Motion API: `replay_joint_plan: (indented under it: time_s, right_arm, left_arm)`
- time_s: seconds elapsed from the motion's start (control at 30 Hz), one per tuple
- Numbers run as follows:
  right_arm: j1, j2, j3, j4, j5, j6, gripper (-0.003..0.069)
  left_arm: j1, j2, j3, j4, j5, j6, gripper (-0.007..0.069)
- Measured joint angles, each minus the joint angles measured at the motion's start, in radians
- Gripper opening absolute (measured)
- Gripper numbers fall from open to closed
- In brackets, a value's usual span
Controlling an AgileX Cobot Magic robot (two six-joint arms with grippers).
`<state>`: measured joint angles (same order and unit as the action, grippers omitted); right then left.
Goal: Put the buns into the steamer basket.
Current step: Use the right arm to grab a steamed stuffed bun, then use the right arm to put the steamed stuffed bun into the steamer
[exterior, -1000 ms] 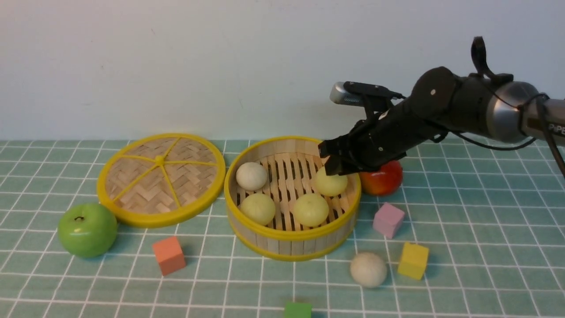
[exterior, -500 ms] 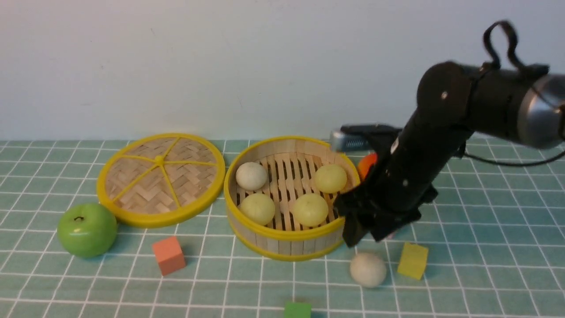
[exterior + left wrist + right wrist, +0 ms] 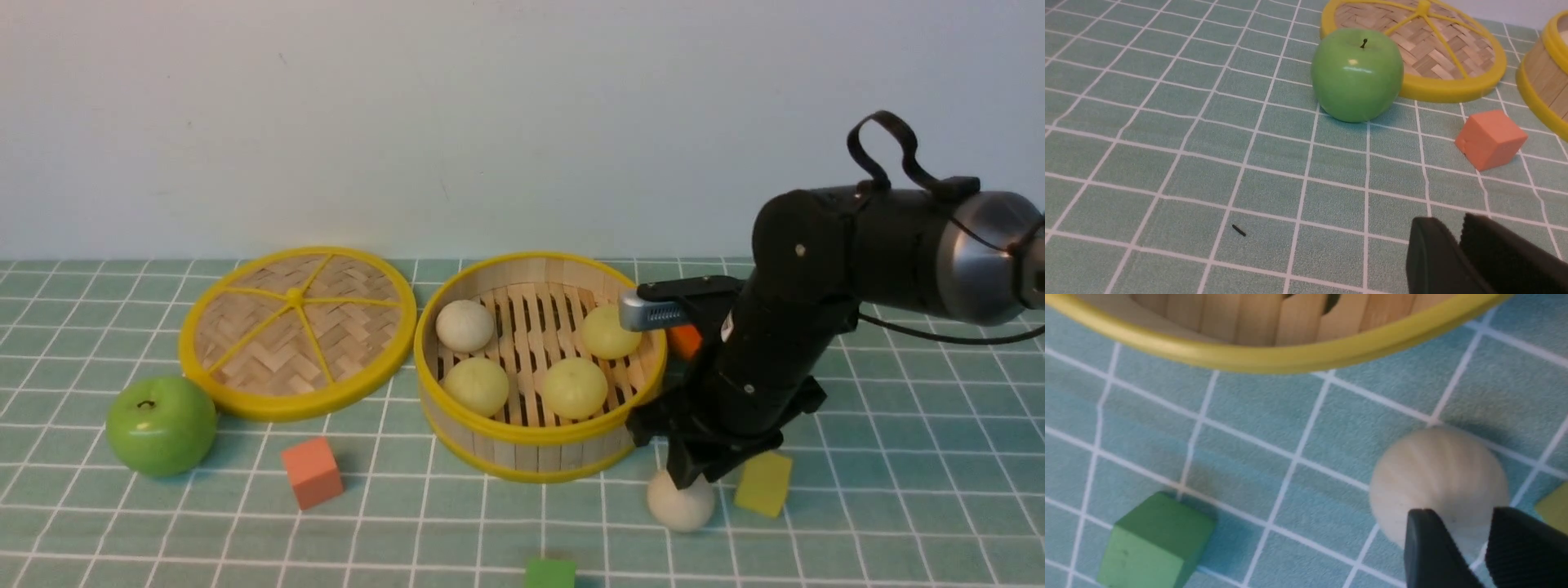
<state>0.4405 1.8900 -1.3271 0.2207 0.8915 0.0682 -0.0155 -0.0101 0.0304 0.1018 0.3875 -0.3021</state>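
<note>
off-white bun (image 3: 680, 501) sits on the bench, just outside steamer basket (image 3: 522, 451) | right tool (image 3: 1457, 543) above it, jaws narrowly parted, holding nothing | looks light, smooth, roll-prone: pinch across its widest middle | left tool (image 3: 1457, 241) nearly closed, empty

This looks like a staged robot test bench in a lab, not a real kitchen. A teal tablecloth with a white grid (image 3: 163, 523) covers the surface and a bare pale wall (image 3: 408, 122) closes the back. The items are props: a glossy green toy apple (image 3: 162, 425), plain painted cubes such as an orange cube (image 3: 312, 471) and a green cube (image 3: 1155, 543), and a round bamboo steamer basket with yellow rims (image 3: 531, 453). A black robot arm with a silver joint (image 3: 857, 253) reaches over them.
</note>
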Motion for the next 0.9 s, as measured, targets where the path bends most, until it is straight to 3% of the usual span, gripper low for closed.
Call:
replay_joint_plan:
  time_s: [0.47,0.63,0.67,0.77,0.9]
  right_arm:
    - [0.000,0.041,0.003,0.006,-0.034,0.004,0.0235]
    - [0.000,0.041,0.003,0.006,-0.034,0.004,0.0156]
    - [0.000,0.041,0.003,0.006,-0.034,0.004,0.0095]
    - [0.000,0.041,0.001,0.006,-0.028,0.004,0.0020]
    - [0.000,0.041,-0.058,0.006,0.050,-0.007,0.0010]
  left_arm:
    - [0.000,0.000,0.000,0.000,0.000,0.000,0.0129]
    - [0.000,0.000,0.000,0.000,0.000,0.000,0.0129]
    - [0.000,0.000,0.000,0.000,0.000,0.000,0.0129]
    - [0.000,0.000,0.000,0.000,0.000,0.000,0.0131]
    - [0.000,0.000,0.000,0.000,0.000,0.000,0.0134]
